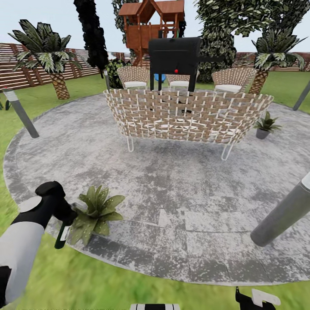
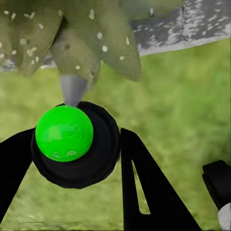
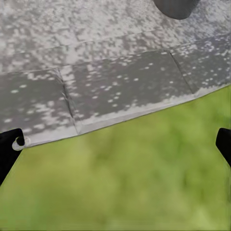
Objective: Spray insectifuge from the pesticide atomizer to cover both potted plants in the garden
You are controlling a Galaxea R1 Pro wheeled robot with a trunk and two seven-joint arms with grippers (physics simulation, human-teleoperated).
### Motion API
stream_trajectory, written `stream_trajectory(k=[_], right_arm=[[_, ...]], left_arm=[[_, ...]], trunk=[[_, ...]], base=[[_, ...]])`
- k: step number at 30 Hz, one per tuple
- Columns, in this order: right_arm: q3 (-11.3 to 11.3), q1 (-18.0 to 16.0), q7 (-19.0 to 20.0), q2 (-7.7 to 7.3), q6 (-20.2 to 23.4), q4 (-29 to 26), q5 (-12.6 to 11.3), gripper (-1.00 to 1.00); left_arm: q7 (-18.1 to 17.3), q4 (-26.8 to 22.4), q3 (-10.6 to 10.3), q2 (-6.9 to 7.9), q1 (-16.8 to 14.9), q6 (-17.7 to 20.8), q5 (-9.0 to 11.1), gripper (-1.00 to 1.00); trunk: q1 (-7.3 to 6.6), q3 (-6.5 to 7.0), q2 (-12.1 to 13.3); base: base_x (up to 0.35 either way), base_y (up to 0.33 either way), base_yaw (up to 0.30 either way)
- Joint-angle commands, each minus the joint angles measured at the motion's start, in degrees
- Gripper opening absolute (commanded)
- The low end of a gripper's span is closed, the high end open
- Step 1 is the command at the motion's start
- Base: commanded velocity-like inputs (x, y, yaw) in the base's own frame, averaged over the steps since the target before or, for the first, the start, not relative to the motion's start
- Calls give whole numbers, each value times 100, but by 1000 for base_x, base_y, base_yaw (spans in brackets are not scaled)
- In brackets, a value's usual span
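The round grey stone patio spreads in front of me, with the lawn at its near rim and a woven wicker sofa at its middle. One potted plant sits at the patio's near left edge, right beside my left gripper; the second potted plant stands far off, just past the sofa's right end.

My left fingers are clamped on the pesticide atomizer, which hangs below my hand as a slim dark bottle with a pale label. From my left wrist it looks like a round black collar with a bright green cap, a grey nozzle aimed straight into the leaves. Those leaves are broad, pointed, dull green and already flecked with pale specks.

To do this step well, I judge I should keep the nozzle close and sweep it slowly across the whole rosette, tilting to reach the far leaves, not only the near ones. A loose wrist would waste spray on the stone.

My right fingers are apart, holding nothing, over the patio's edge and the grass.
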Motion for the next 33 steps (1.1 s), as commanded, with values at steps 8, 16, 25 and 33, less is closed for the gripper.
stream_trajectory(k=[8, 16, 25, 33], right_arm=[[-26, -5, -39, -3, -21, 9, 62, 100], [-32, -5, -39, -3, -15, 11, 62, 100], [-34, -5, -39, -3, -19, 8, 62, 100], [-35, -5, -39, -3, -17, 8, 62, 100]], left_arm=[[-890, 73, -18, -11, -825, -14, -1397, -100], [-890, 68, -6, -7, -839, -373, -1435, -100], [-890, 76, -46, -56, -756, -543, -1442, -100], [-890, 298, -209, 17, -710, -841, -1433, -100]], trunk=[[-1, -5, -2], [-1, -5, -2], [-1, -5, -2], [-1, -5, -2]], base=[[0, -1, 3], [53, 8, 0], [236, 68, 0], [-51, 1, 0]])
